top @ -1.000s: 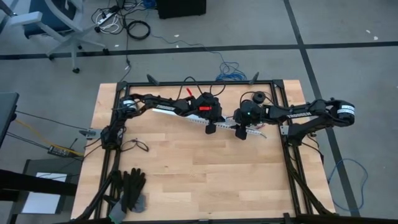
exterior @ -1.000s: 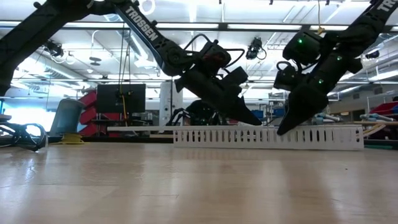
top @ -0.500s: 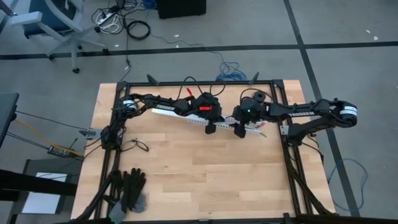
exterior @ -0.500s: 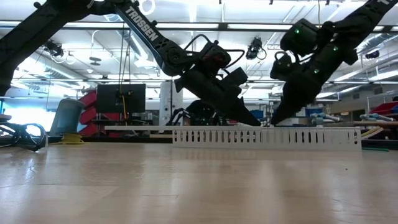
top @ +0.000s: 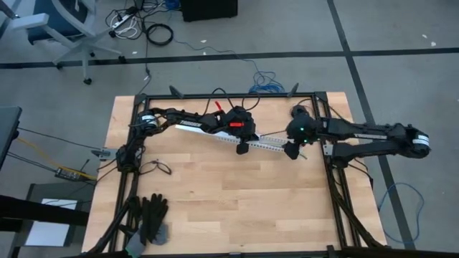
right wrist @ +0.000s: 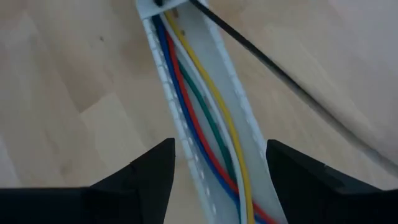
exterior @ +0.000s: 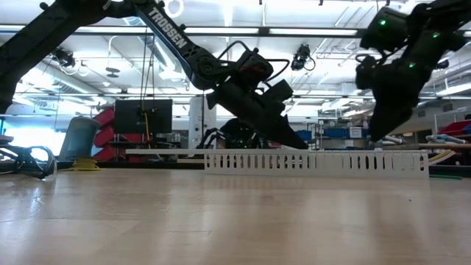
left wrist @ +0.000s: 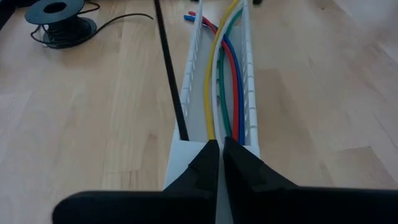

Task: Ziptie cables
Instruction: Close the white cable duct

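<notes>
The desk [top: 237, 193] is a pale wooden top of butcher-block planks, edged by a black metal frame [top: 337, 193], and it stands on a grey floor [top: 401, 57] crossed by dark seam lines. Beyond the far edge of the desk a blue cable [top: 267, 80] lies coiled on the floor, and farther off a black cord [top: 159, 34] lies looped beside a white power strip [top: 123, 25]. An office chair [top: 61, 29] with a blue seat and a pale wheeled base stands at the far left. From desk height the room behind shows long ceiling lights [exterior: 221, 29], a dark monitor [exterior: 143, 115] and cluttered shelves [exterior: 335, 132].
</notes>
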Robot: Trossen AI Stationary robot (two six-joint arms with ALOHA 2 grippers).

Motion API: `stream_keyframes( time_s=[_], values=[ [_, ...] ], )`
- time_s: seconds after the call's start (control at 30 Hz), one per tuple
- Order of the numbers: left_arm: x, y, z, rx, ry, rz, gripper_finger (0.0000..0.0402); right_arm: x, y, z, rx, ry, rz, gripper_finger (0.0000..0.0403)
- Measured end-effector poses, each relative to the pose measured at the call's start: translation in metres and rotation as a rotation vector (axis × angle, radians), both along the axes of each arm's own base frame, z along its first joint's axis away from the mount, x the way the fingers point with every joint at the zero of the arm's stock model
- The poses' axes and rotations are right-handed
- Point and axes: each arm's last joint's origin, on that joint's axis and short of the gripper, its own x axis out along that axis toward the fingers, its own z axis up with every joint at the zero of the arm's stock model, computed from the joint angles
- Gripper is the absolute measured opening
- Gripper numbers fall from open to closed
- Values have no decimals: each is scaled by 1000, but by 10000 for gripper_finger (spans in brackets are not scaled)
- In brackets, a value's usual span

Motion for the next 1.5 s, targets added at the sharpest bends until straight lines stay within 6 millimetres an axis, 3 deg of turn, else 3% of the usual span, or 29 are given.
stream_keyframes(
  time_s=[0.2, 0.57, 0.73, 0.93, 1.3, 1.5],
  values=[
    [-3, 2, -2, -8, 28, -31, 0, -12, 8, 6, 67, -61, -78, 234],
    [-5, 2, -3, 3, 42, -84, 0, -5, 9, -22, 81, -94, -57, 231],
    [-6, 2, -4, 2, 55, -93, 0, 5, 12, -14, 139, -236, 34, 228],
    [-6, 2, -5, 4, 55, -97, 0, 15, 11, -4, -11, -340, 116, 219],
    [-6, 2, -5, 3, 52, -96, 0, 25, 6, -35, -99, -97, 193, 215],
    [-6, 2, -5, 2, 44, -93, 0, 35, 3, -40, -158, -103, 238, 217]
  ],
)
